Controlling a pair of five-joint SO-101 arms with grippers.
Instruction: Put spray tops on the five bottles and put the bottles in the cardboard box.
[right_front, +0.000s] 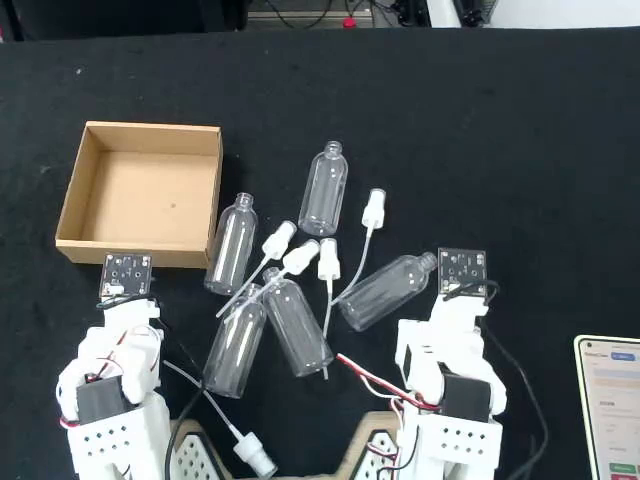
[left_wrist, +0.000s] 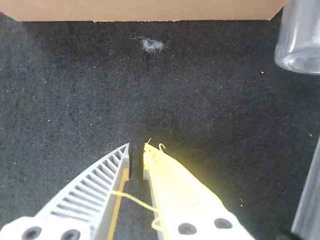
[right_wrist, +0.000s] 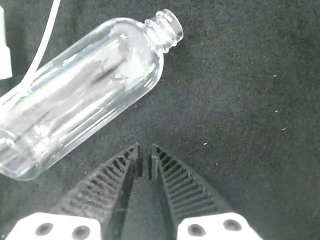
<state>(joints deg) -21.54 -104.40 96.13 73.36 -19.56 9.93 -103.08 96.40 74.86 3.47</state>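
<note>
Five clear bottles without tops lie on the black table: one (right_front: 324, 187) near the middle, one (right_front: 231, 243) beside the cardboard box (right_front: 75, 190), two (right_front: 236, 340) (right_front: 297, 325) side by side nearer the arms, and one (right_front: 388, 290) by the right arm. White spray tops (right_front: 373, 210) (right_front: 279, 240) (right_front: 329, 258) with thin tubes lie among them. My left gripper (left_wrist: 136, 160) is shut and holds nothing, just short of the box wall (left_wrist: 145, 10). My right gripper (right_wrist: 145, 160) is shut and holds nothing, beside a bottle (right_wrist: 85, 95).
Another spray top (right_front: 255, 455) lies at the front between the arm bases. A bottle base (left_wrist: 301, 37) sits off to one side of the left gripper. A phone or tablet (right_front: 612, 405) lies at the table's right front corner. The far edge of the table is bare.
</note>
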